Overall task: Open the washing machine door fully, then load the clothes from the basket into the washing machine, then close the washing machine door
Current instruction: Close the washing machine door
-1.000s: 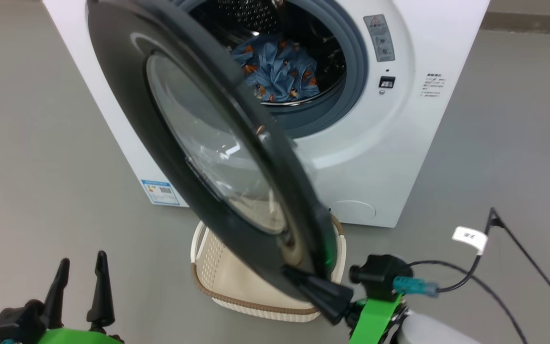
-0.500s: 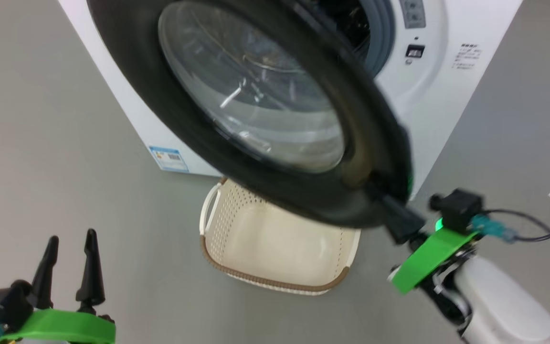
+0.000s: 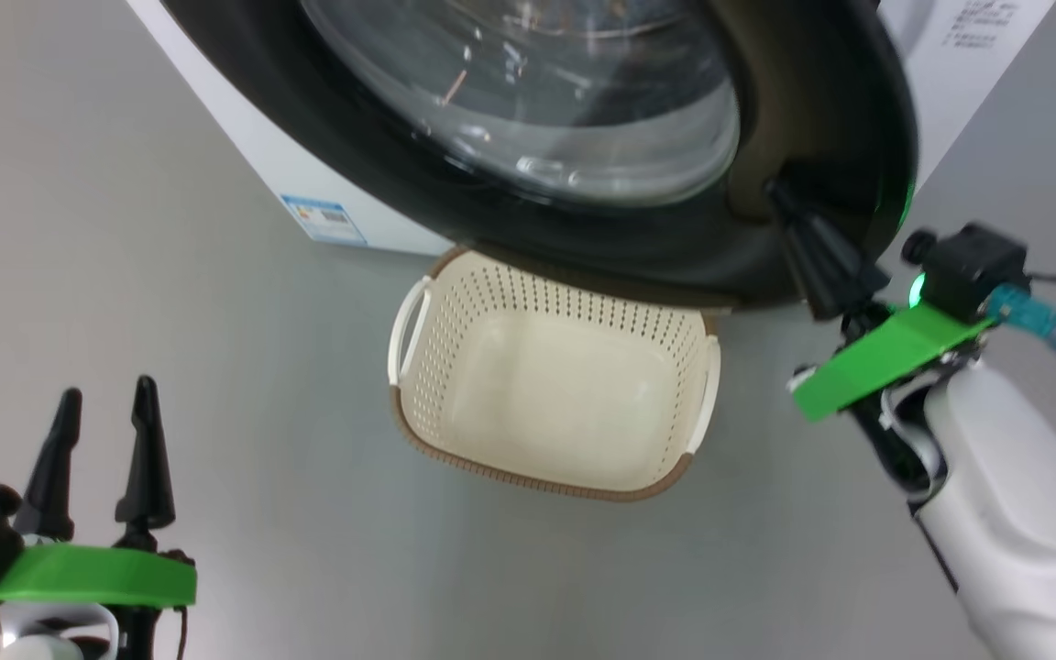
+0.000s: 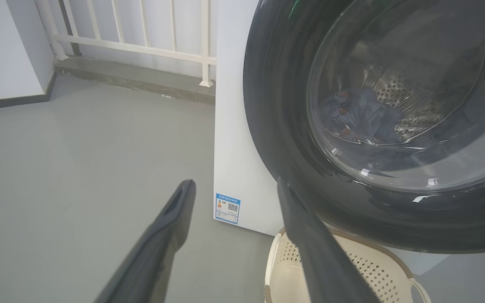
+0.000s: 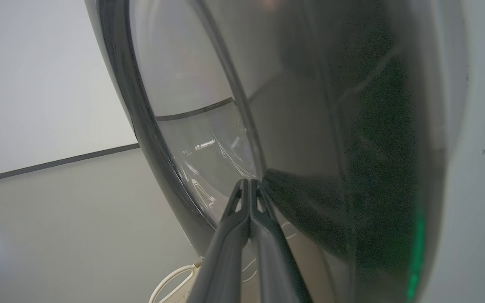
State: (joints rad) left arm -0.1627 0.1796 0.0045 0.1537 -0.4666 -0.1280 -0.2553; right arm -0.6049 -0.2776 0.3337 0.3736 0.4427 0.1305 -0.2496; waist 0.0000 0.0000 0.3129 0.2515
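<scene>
Clothes lie inside the washing machine and the basket stands empty on the floor beneath the washing machine door, so the right gripper, pressed together on nothing, leans against that door's rim, seemingly to push it shut, while the left gripper hangs spread.

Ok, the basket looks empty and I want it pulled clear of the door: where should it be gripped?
Probably by the white loop handle at the left end of the basket, approached from the left: it stands proud of the rim and faces the open left gripper, and the washing machine door overhangs the far rim.
</scene>
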